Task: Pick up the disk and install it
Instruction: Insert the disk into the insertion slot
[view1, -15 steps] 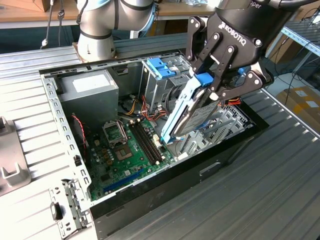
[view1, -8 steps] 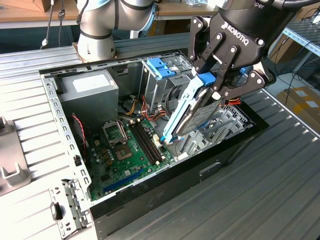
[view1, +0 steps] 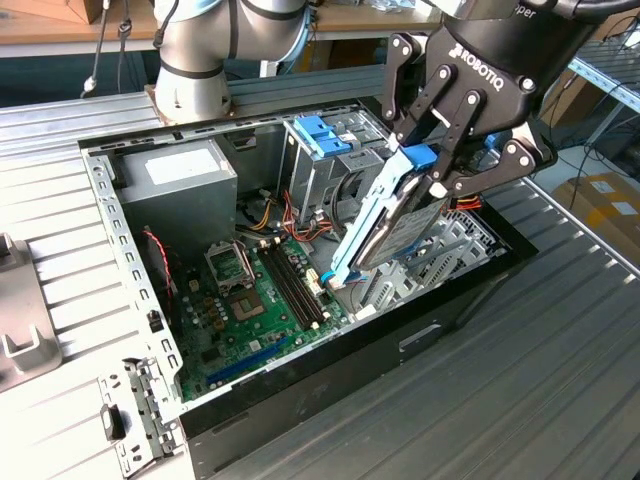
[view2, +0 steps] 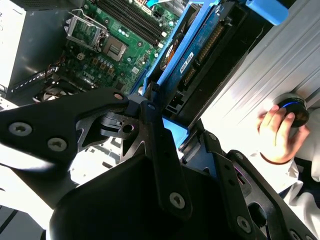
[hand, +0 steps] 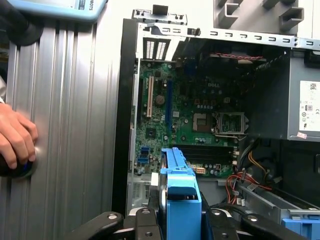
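From exterior view's left: grey power supply (view1: 178, 180) in far corner of open case (view1: 330, 385), motherboard (view1: 255, 300) on its floor, blue latch (view1: 315, 135) atop cage. Further right, disk (view1: 403, 228) sat over case, steeply tilted. Its long axis ran from my gripper (view1: 432, 172) down toward motherboard, blue rail along lower-left edge. My fingers were clamped on upper end. Couldn't tell whether lower end touched anything. In second wrist view, person's hand (view2: 277, 132) rested on dark knob, sleeve cut off.
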